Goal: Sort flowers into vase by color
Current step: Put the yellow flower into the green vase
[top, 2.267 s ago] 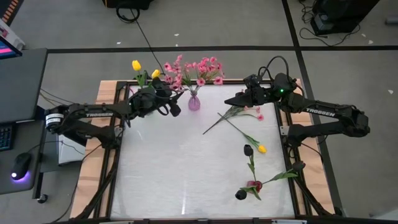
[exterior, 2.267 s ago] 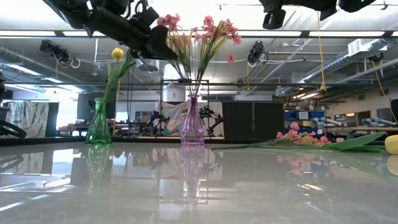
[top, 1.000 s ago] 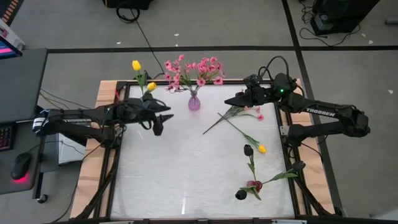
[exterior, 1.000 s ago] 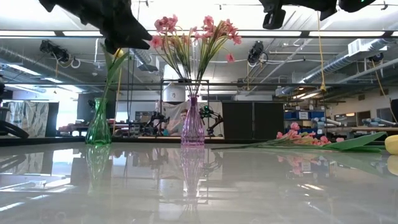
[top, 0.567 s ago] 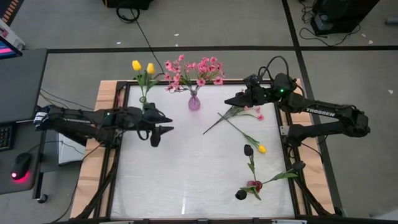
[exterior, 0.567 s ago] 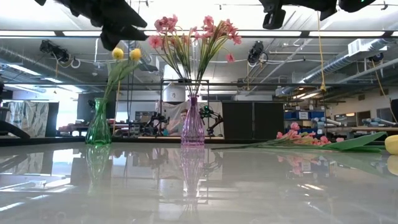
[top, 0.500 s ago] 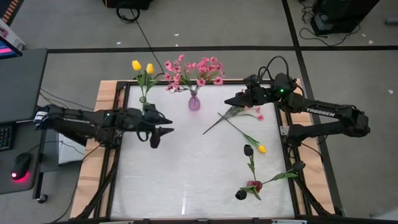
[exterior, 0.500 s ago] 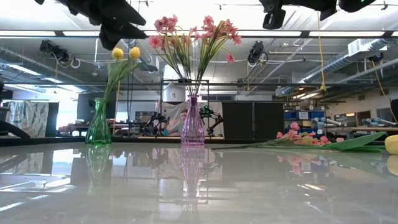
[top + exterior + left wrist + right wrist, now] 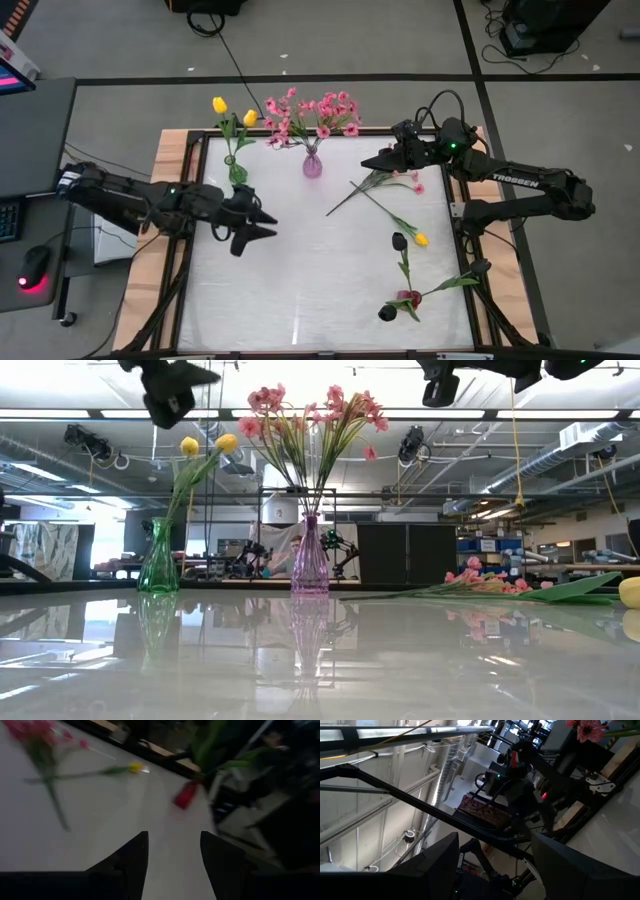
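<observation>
Left gripper (image 9: 258, 224) open, empty; green vase (image 9: 237, 173) just behind it, and a careless swing could topple it.

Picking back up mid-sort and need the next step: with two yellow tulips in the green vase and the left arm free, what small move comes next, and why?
Probably keep drawing the left gripper, jaws open and empty, toward the front of the table, away from the green vase. The green vase already holds two yellow tulips, so the loose one lying near the right side likely belongs there too. The right gripper hangs open above the pink spray.
</observation>
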Available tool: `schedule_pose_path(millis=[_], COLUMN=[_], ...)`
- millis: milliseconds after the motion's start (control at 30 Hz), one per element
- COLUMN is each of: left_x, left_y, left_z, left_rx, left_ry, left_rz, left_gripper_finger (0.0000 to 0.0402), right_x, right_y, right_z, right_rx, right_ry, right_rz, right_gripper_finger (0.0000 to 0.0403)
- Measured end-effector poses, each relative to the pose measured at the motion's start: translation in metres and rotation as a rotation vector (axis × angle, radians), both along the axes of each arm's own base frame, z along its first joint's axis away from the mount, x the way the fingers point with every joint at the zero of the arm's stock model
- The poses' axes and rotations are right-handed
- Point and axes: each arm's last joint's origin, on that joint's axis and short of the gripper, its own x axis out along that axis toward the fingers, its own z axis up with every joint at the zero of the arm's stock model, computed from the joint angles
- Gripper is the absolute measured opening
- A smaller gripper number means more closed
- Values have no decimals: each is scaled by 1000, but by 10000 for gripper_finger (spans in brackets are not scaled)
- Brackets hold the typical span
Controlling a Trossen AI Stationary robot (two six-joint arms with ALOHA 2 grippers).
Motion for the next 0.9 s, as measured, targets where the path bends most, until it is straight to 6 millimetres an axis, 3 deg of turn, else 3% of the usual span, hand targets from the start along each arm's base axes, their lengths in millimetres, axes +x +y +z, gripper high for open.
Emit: schedule_pose_path(millis=[400, 900], left_x=[-7, -8], left_y=[-34, -36], left_z=[8, 8], left_rx=[-294, -334], left_ry=[-19, -15], left_rz=[-105, -63], left_gripper_finger=[185, 185], right_x=[0, 0], right_y=[0, -1], right_z=[0, 0], right_rx=[0, 81], right_ry=[0, 14], right_rz=[0, -11], right_gripper_finger=[258, 258])
